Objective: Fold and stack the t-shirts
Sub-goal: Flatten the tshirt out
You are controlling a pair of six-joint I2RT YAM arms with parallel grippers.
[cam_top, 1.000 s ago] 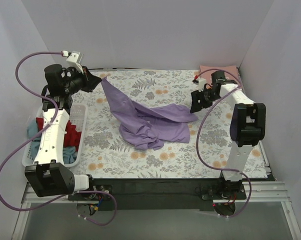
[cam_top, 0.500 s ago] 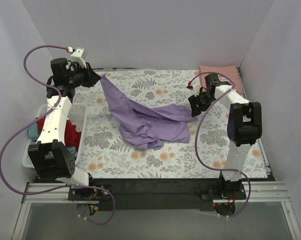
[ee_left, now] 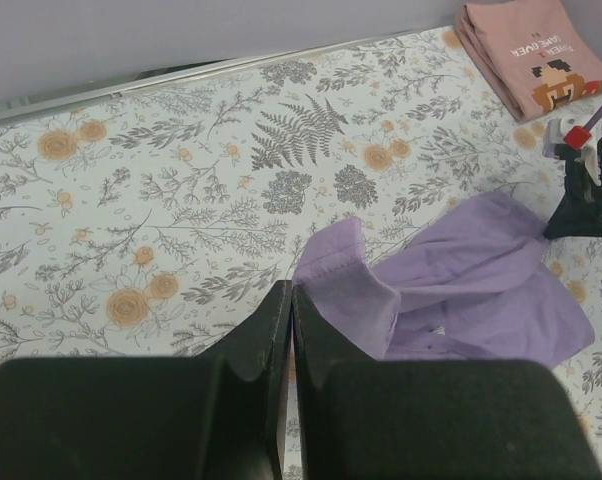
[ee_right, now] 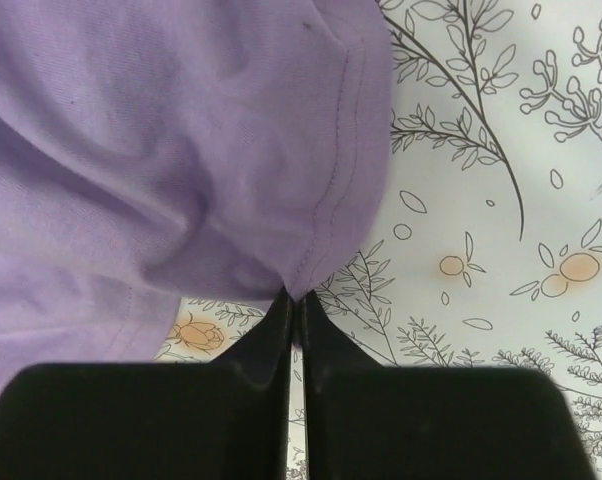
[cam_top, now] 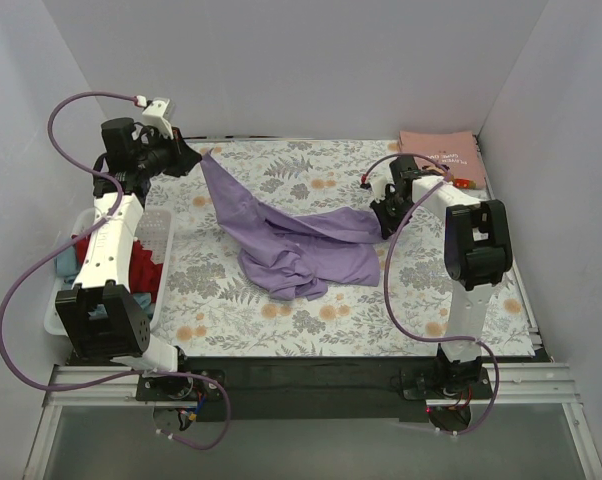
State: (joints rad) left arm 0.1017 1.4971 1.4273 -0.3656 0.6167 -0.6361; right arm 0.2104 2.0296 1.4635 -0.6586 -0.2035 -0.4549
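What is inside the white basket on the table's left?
Crumpled red cloth and grey-blue cloth lie in the basket; the left arm covers its middle.

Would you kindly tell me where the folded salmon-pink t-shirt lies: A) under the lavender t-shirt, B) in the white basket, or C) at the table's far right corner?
C: the folded salmon-pink t-shirt lies flat at the far right corner, apart from the lavender t-shirt.

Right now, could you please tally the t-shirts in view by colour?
lavender t-shirt, partly lifted: 1
salmon-pink t-shirt, folded in the far right corner: 1
red t-shirt, bunched in the basket: 1
grey-blue t-shirt, bunched in the basket: 1
Total: 4
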